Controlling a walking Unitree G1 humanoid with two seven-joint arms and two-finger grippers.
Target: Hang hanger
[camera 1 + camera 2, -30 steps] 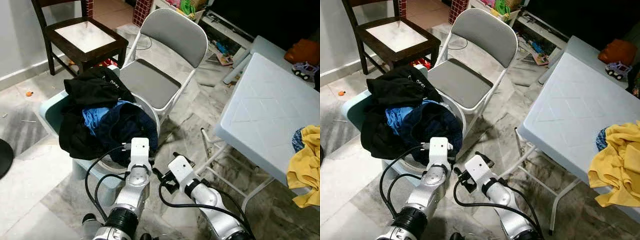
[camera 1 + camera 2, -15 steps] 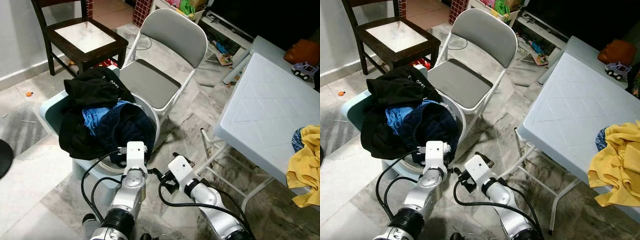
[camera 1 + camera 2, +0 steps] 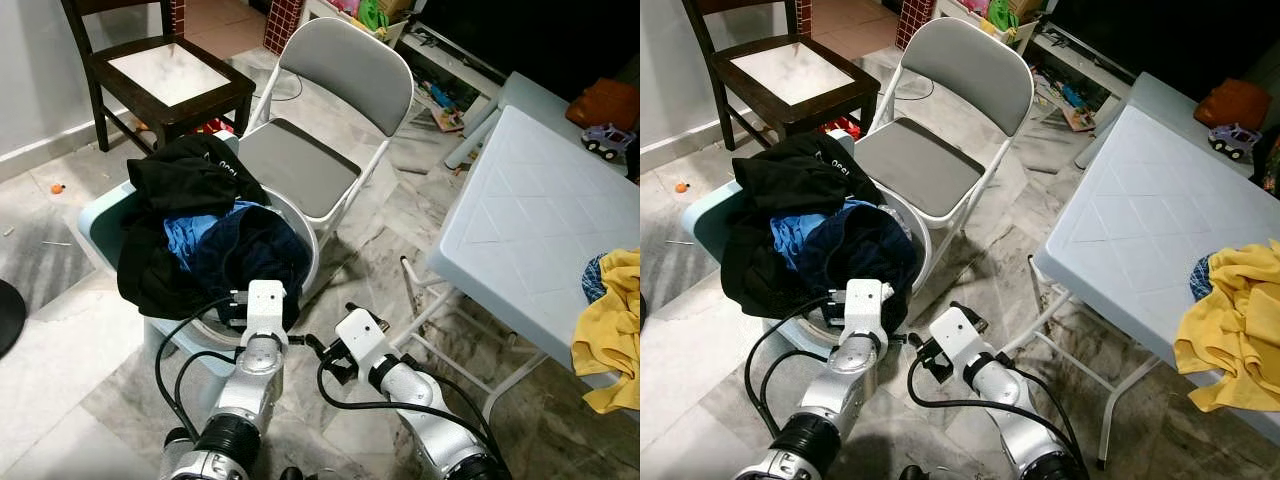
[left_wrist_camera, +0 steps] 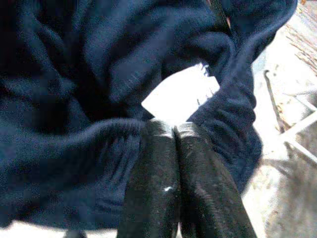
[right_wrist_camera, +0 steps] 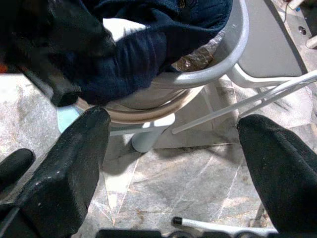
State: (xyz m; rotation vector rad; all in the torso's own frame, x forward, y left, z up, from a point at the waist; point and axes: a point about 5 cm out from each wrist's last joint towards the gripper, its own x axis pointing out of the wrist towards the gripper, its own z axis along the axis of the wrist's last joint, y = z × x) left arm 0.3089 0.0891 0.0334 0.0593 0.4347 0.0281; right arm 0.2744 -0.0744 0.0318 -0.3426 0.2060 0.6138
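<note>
I can make out no hanger. A round white laundry basket (image 3: 306, 243) holds a heap of clothes: a black garment (image 3: 190, 175), a blue one (image 3: 188, 236) and a navy one (image 3: 250, 255). My left gripper (image 4: 173, 130) is shut, its tips pressed against the navy garment (image 4: 74, 74) beside a white label (image 4: 181, 94); cloth between the fingers cannot be made out. My left wrist (image 3: 265, 302) sits at the basket's front rim. My right gripper (image 5: 173, 158) is open high over the floor, facing the basket's base (image 5: 148, 99).
A grey folding chair (image 3: 320, 150) stands right behind the basket, a dark wooden chair (image 3: 170, 75) farther back. On the right is a white table (image 3: 530, 230) with a yellow cloth (image 3: 610, 330) and a toy car (image 3: 608, 142). A pale tub (image 3: 100, 225) lies under the clothes.
My left wrist has slid to the left and slightly lower along the basket's front edge. The right arm has stayed put.
</note>
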